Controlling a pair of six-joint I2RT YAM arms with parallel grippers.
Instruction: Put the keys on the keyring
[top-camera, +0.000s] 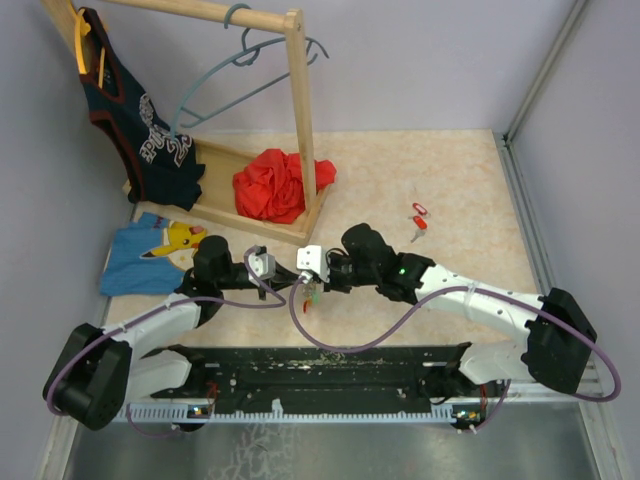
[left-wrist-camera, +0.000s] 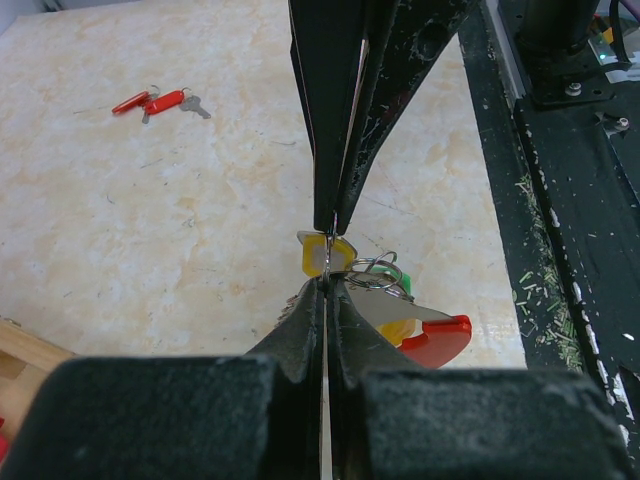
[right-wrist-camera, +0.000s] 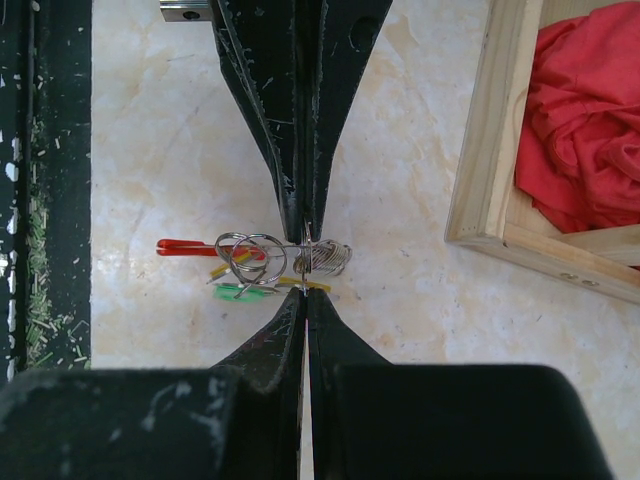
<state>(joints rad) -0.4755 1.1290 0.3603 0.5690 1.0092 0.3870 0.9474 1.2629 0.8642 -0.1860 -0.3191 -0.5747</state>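
Note:
My left gripper and right gripper meet tip to tip above the middle of the table, both shut on the thin wire of the keyring. A bunch of keys hangs from the wire between them. In the left wrist view my left gripper pinches the wire in front of a yellow tag, with a red tag to the right. The right wrist view has my right gripper below small rings and red, yellow and green tags. Two red keys lie loose on the table.
A wooden clothes rack stands at the back left with a grey-blue hanger, a dark jersey and a red cloth on its base. A blue shirt lies at the left. A black rail runs along the near edge.

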